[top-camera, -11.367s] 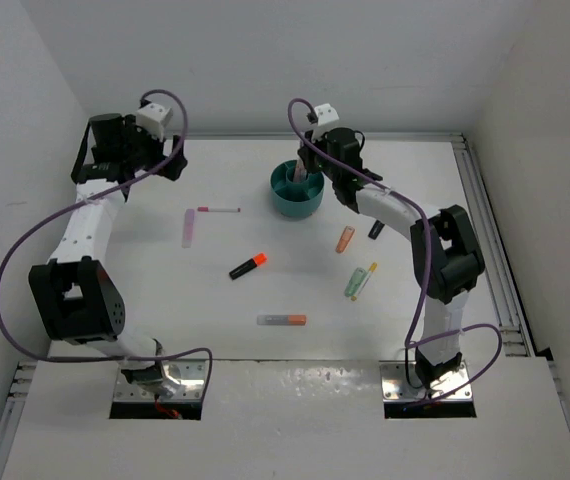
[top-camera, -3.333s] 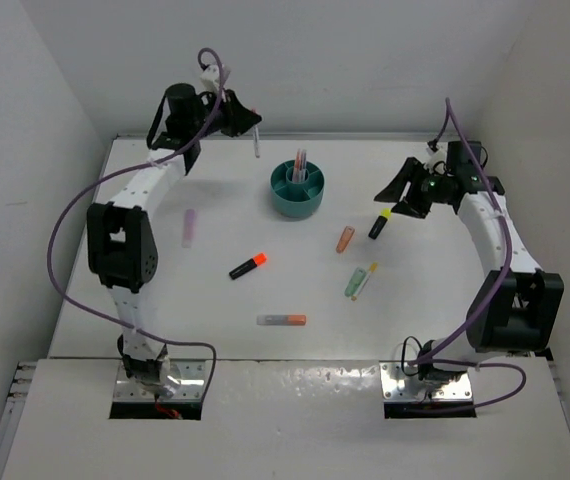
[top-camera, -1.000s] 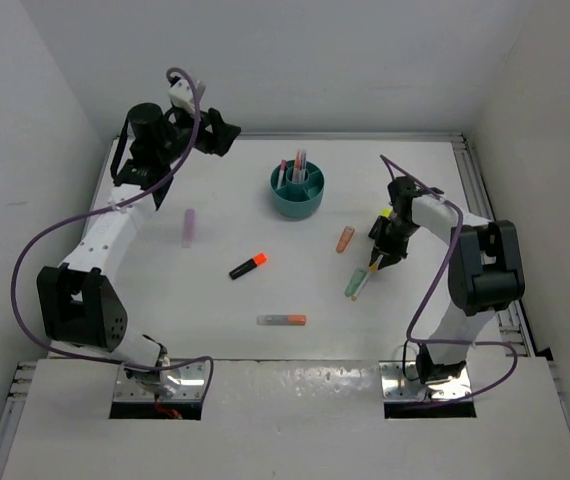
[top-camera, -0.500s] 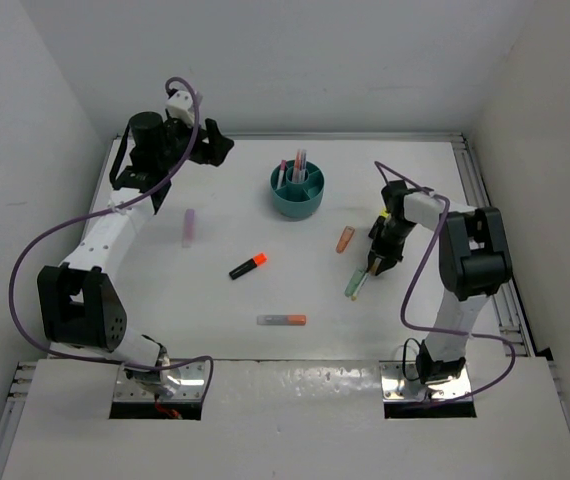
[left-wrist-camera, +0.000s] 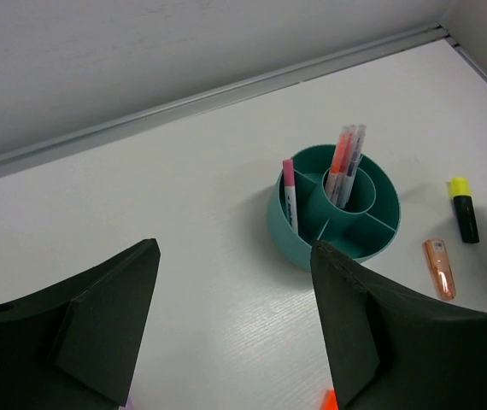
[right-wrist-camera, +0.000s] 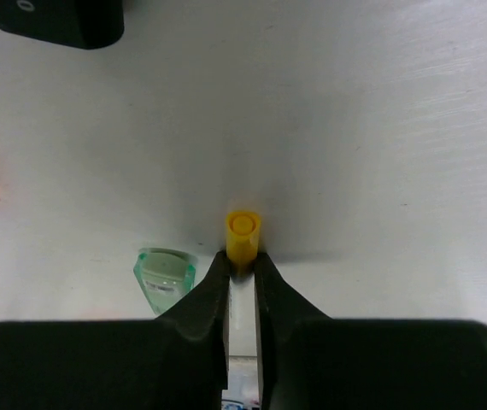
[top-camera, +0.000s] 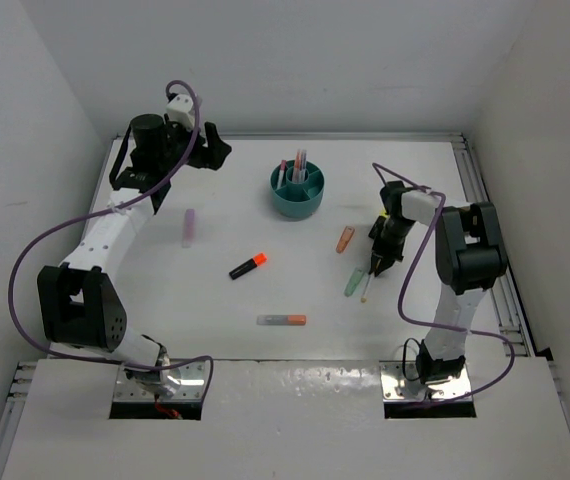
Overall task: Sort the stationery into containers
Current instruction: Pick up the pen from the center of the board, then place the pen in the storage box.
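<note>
The teal organiser cup [top-camera: 296, 208] stands at the back middle of the table and also shows in the left wrist view [left-wrist-camera: 283, 232]. It holds a pink pen [left-wrist-camera: 290, 193] in a ring compartment and several pens [left-wrist-camera: 345, 162] in the centre tube. My right gripper [top-camera: 376, 260] is low over the table and shut on a thin yellow-capped pen [right-wrist-camera: 243, 233], beside a green highlighter [right-wrist-camera: 165, 276]. My left gripper [top-camera: 211, 148] is open and empty, high at the back left, left of the cup.
Loose on the table: a pale purple marker [top-camera: 189, 226], a black-orange marker [top-camera: 248, 265], a grey-orange marker [top-camera: 282, 320], a stubby orange marker [top-camera: 345, 239] and a black-yellow marker [left-wrist-camera: 463, 209]. A raised rail [top-camera: 485, 200] runs along the right edge.
</note>
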Controlling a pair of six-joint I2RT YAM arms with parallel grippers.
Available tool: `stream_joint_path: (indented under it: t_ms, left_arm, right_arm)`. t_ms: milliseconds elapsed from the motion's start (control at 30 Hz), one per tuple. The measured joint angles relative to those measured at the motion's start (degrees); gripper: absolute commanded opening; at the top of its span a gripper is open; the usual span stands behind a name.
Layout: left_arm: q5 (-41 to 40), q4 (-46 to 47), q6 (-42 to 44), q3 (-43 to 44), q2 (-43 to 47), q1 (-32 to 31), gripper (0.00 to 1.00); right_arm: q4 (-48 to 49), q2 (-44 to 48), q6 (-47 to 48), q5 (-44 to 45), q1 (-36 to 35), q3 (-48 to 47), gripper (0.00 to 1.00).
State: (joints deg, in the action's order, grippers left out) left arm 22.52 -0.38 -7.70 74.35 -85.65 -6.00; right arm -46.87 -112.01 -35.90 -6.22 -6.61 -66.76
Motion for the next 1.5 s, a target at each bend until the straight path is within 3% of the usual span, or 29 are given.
stream_joint_path:
  t_ms: [100,433,567,700,833,1033,1300,1500]
  left_arm:
    - [0.0,-0.4,0.0,0.0,0.0,0.0,0.78]
    - [0.8,1.1,-0.5,-1.2,0.6,0.1,0.78]
    - [1.9,1.9,-1.2,-1.6,1.5,0.5,0.78]
    - [2.5,2.6,-2.1,-1.6,2.3,2.4,0.78]
    - [2.5,2.7,-2.5,-2.2,3.3,4.6,0.78]
    - [2.1,2.2,-2.2,-3.6,5.4,6.2,0.78]
    - [1.0,1.2,-1.6,-4.9,9.2,8.7,0.78]
    - [0.0,0.4,-1.3,-6.0,10.6,8.9,0.78]
  right_arm:
    - [-0.1,0.1,0.4,0.0,0.2,0.0,0.00]
    - [-1.4,7.4,3.9,-0.3,2.8,-2.0,0.00]
    - [-0.1,9.6,4.4,-3.8,3.1,-13.2,0.00]
    - [6.0,9.4,4.6,-5.2,-1.0,-27.4,0.00]
    - [15.5,7.2,7.0,-3.6,-8.5,-39.3,0.00]
    - [26.6,-0.9,9.0,4.9,-18.2,-47.0,0.00]
    - [32.3,-13.4,10.1,12.3,-20.5,-47.9,0.00]
    - [35.3,-15.1,11.3,13.7,-20.6,-47.6,0.00]
